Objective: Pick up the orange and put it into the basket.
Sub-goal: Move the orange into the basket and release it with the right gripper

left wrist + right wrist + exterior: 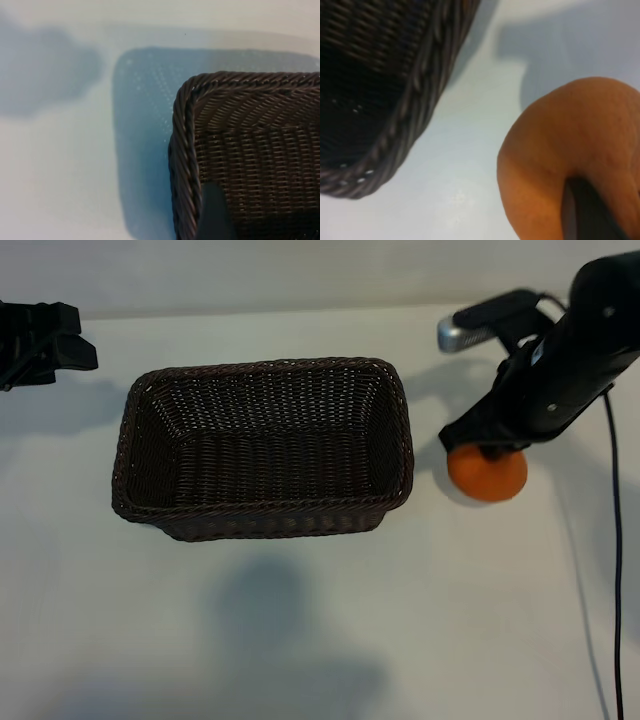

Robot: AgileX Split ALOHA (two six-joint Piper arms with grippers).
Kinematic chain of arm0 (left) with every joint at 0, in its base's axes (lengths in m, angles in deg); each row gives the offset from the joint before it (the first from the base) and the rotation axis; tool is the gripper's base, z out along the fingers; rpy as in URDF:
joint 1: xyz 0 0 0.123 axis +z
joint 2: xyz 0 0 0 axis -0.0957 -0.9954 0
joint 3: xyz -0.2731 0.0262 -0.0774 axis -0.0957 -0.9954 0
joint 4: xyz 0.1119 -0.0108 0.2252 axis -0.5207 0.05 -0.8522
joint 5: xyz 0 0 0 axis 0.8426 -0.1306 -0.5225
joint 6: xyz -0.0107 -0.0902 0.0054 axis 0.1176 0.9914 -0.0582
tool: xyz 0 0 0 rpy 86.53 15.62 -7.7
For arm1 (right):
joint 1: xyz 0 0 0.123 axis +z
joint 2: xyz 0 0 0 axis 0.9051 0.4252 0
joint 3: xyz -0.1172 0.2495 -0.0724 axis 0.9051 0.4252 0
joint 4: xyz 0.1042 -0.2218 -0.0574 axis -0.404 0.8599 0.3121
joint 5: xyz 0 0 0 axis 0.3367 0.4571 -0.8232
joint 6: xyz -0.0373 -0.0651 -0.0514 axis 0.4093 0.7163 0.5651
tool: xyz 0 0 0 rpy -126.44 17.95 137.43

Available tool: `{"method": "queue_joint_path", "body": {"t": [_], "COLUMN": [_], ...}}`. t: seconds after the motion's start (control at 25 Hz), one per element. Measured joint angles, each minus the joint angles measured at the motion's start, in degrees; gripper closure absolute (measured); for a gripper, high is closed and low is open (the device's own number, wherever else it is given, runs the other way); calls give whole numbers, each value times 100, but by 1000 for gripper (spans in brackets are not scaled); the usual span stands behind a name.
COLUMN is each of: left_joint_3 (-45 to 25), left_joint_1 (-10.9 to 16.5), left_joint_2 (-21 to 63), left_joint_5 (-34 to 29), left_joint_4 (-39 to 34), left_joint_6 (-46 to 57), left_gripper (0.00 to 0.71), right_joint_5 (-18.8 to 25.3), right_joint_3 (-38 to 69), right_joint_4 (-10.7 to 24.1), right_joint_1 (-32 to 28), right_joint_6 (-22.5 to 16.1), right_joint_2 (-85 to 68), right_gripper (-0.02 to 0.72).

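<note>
**Orange gripped beside the basket, right arm on it**

Your right gripper (489, 452) was clamped on the orange (487, 473); in the exterior view the fruit hung directly under the dark fingers, just off the basket's right-hand end, with a pale shadow ring beneath it on the surface (330, 640); whether it was touching the surface or clear of it you could not tell from that view alone. In the right wrist view the orange (560, 170) filled the near part of the picture, its dimpled skin pressed by one dark finger (585, 210); the braided rim of the basket (415, 100) stood close beside it, with a strip of bare white surface (465, 165) between the two.

Outward from there, the basket (262, 515) sat near the middle of the surface, long side toward the camera, nothing visible inside its woven walls; the orange was outside it, not over the rim.

Your left gripper (50, 345) stood at the far left edge of the exterior view, well apart from the basket's left end; its jaws were spread and held nothing. The left wrist view looked down on one rounded corner of the basket (187, 150) and its shadow on the surface (60, 175).
</note>
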Motion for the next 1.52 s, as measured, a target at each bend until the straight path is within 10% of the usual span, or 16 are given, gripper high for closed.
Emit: {"method": "queue_joint_path", "body": {"t": [0.28,0.76,1.52], "left_joint_3": [0,0,0], "left_joint_1": [0,0,0], "left_joint_2": [0,0,0], "left_joint_5": [63,133,146], "left_joint_4": [36,172,279], "left_joint_6": [-14,-160,-164], "left_gripper": [183,183,183], "right_joint_5": [0,-5,-427], "right_joint_3": [-8,-636,-1790], "right_joint_4": [-236,-1731,-1889], "right_joint_1": [0,174,1309], "right_joint_6": [14,1053,1749], "right_joint_2": [-668,-682,1104], "right_gripper": [608,608,608]}}
